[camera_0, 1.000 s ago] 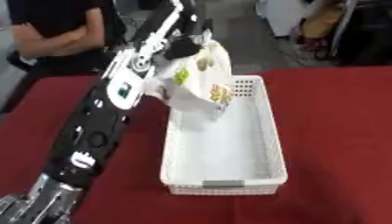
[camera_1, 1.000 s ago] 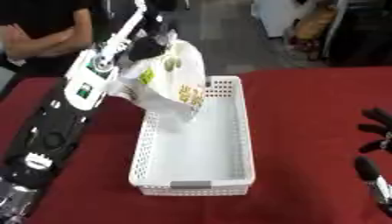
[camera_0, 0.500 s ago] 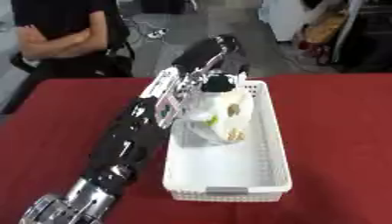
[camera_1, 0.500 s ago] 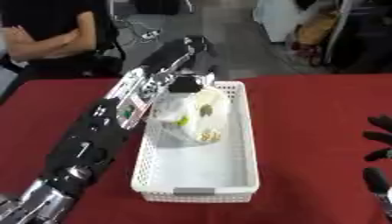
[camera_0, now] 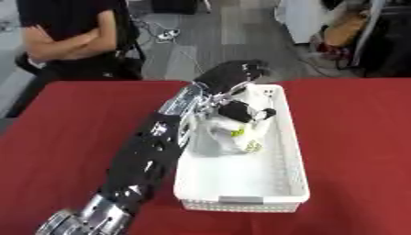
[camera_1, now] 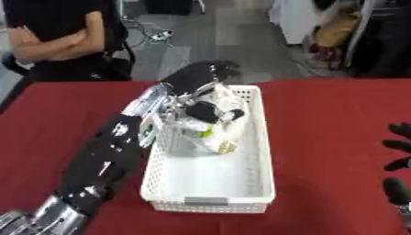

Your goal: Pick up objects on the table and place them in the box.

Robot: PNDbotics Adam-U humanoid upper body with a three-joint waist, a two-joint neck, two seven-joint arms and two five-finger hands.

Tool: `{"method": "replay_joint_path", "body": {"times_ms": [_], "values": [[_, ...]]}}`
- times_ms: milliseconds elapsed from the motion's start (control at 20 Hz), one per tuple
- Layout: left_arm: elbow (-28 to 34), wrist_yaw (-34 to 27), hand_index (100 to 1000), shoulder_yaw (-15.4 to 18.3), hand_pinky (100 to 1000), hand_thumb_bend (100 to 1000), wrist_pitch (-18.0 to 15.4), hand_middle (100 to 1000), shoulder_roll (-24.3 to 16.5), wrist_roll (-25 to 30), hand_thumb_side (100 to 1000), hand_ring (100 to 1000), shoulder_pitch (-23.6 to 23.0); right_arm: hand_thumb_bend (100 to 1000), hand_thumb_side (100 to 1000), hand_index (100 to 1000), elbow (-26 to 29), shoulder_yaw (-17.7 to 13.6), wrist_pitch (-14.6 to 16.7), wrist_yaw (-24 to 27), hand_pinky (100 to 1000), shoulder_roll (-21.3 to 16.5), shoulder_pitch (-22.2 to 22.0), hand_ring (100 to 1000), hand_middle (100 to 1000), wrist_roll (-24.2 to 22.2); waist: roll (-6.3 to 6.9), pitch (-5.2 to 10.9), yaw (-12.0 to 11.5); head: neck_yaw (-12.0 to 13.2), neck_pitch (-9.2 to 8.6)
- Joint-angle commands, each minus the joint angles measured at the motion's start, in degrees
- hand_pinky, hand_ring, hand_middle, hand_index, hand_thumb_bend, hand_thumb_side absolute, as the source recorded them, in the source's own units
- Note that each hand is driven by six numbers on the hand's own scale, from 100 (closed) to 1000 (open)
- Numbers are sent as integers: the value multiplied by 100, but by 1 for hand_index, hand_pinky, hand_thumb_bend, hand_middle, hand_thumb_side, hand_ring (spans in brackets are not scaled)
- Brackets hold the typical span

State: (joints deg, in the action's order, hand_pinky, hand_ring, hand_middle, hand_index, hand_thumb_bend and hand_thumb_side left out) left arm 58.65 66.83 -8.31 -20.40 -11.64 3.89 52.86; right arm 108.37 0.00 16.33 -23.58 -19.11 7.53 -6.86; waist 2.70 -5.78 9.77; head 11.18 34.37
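Note:
A white plastic bag (camera_0: 238, 132) with yellow and green print lies in the far half of the white slatted box (camera_0: 293, 151), resting on its floor. My left arm runs from the lower left up to the box's far end. My left hand (camera_0: 229, 75) arches over the bag's top, with the thumb (camera_0: 239, 111) on the bag and the bag's upper part between thumb and outstretched fingers. My right hand (camera_1: 397, 160) shows only at the right edge of the right eye view, low over the red table, fingers spread and holding nothing.
The box stands lengthwise in the middle of the red table (camera_0: 353, 137); its near half holds nothing. A person in black (camera_0: 72, 36) sits with folded arms beyond the far left edge. Grey floor and clutter lie behind the table.
The bag has come down from above the box's rim onto the box floor, still under my left hand. The view has also shifted. The right hand stays at the right edge.

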Motion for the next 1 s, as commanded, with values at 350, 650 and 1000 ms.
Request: {"method": "replay_joint_path", "body": {"times_ms": [350,650,1000], "values": [[201,-30,946,-55,877,1000,0,947,-9,41,707,914,75,514,920,1000,78,-45,-9,4,551,-57,56,796,886,-4,-40,62,-12,80,-52],[243,-36,948,-59,881,1000,-5,947,-9,40,725,914,77,513,920,1000,74,-47,-9,4,551,-58,55,795,886,-6,-42,63,-20,85,-58],[1348,-622,947,-19,906,1000,58,946,-251,-114,687,924,326,514,920,1000,51,-62,-17,-8,551,-75,25,795,886,0,-26,94,-56,94,-43]]}}
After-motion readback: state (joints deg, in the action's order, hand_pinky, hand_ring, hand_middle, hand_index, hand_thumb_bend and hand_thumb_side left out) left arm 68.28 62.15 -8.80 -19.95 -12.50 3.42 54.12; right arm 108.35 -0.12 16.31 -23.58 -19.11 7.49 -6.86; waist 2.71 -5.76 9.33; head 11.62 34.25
